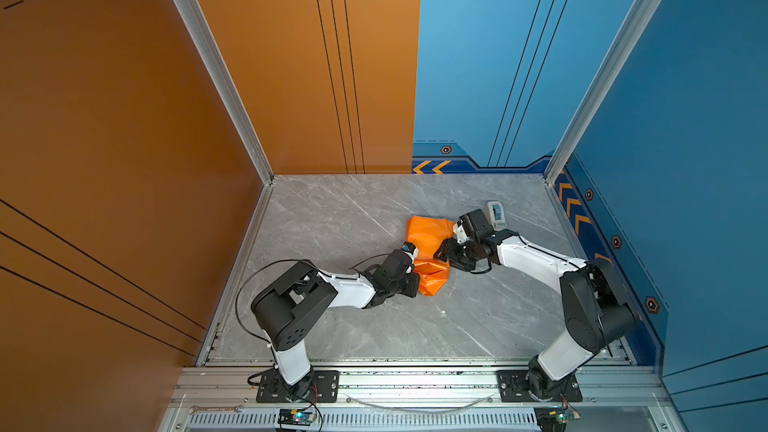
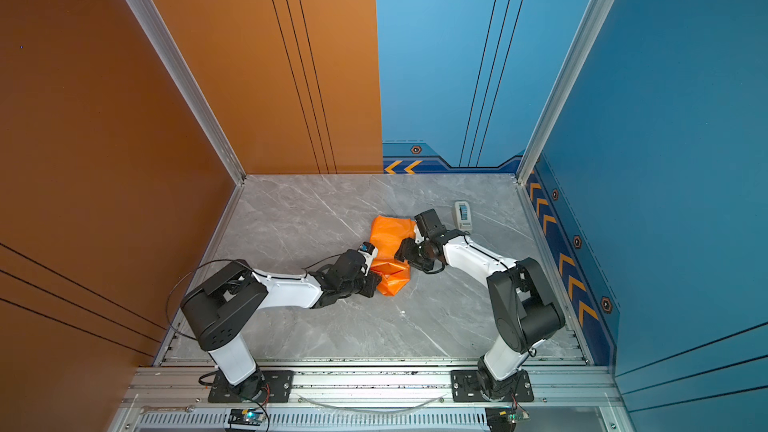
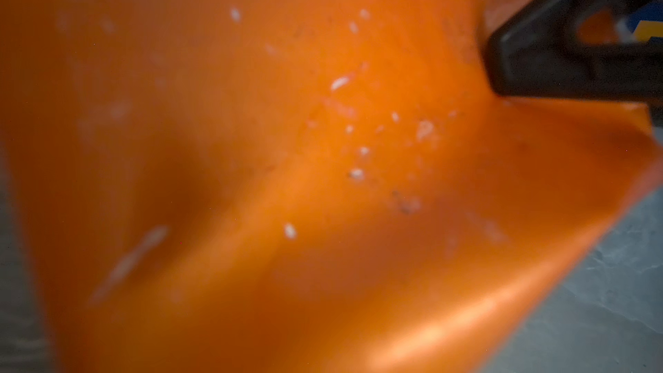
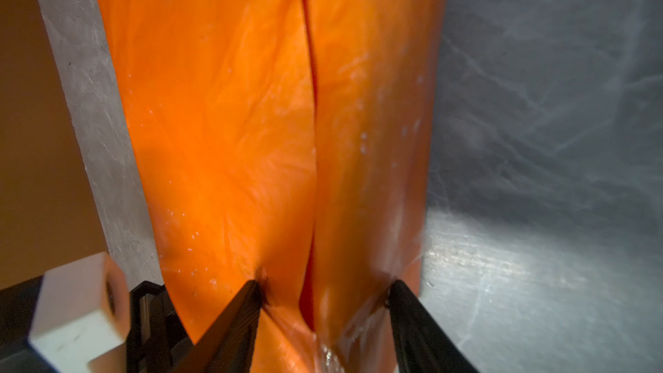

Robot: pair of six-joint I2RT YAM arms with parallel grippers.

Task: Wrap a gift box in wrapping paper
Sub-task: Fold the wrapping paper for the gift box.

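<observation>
The wrapping paper (image 1: pixel 426 238) lies mid-table as a crumpled bundle, glossy orange side out, in both top views (image 2: pixel 388 234). The gift box is hidden; no part of it shows. My right gripper (image 1: pixel 441 250) comes in from the right, and in the right wrist view it (image 4: pixel 323 292) is part open across the bundle (image 4: pixel 233 120), both black fingers (image 4: pixel 236 317) denting the paper. My left gripper (image 1: pixel 417 281) sits at the bundle's near end, its fingers hidden. Orange paper (image 3: pixel 287 138) fills the left wrist view, with a finger of the right gripper (image 3: pixel 574 48) pressing on it.
A small white tape dispenser (image 1: pixel 496 214) with a blue roll stands on the grey marble table (image 1: pixel 332 222) just behind the right wrist. Orange and blue walls close in the left, back and right sides. A wrench (image 1: pixel 216 409) lies on the front rail.
</observation>
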